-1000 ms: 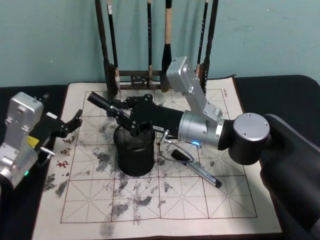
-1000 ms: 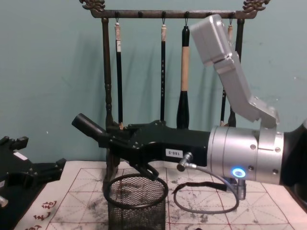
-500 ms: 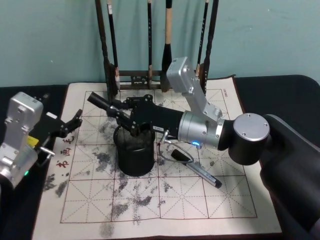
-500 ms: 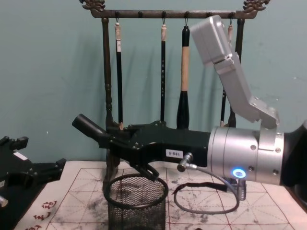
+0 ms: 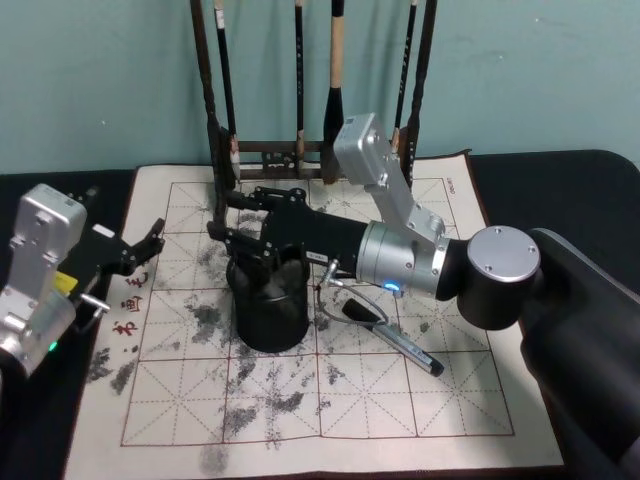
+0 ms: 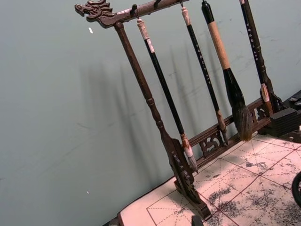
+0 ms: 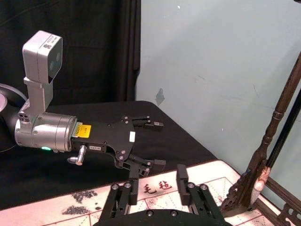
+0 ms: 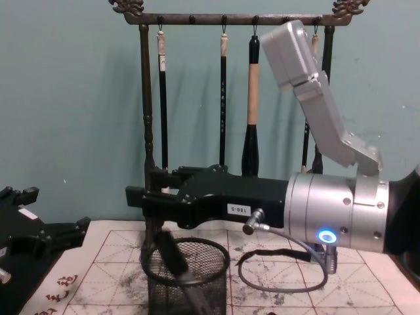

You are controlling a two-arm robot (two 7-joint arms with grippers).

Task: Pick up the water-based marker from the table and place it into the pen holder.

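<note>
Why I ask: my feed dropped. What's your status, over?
Right gripper over pen holder, fingers open. Water-based marker inside holder, tilted. Left gripper parked far left, fingers open. Nothing in the way.

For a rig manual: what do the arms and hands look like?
Both arms have silver cylindrical wrists, black hands and a silver camera on a bracket. The right hand bears a white label, its wrist a looping grey cable and blue ring light; the left hand bears a yellow label.

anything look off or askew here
The water-based marker leans tilted inside the pen holder, under the open right gripper. A second pen lies loose on the ink-smudged table right of the holder. Left gripper idles at left.
</note>
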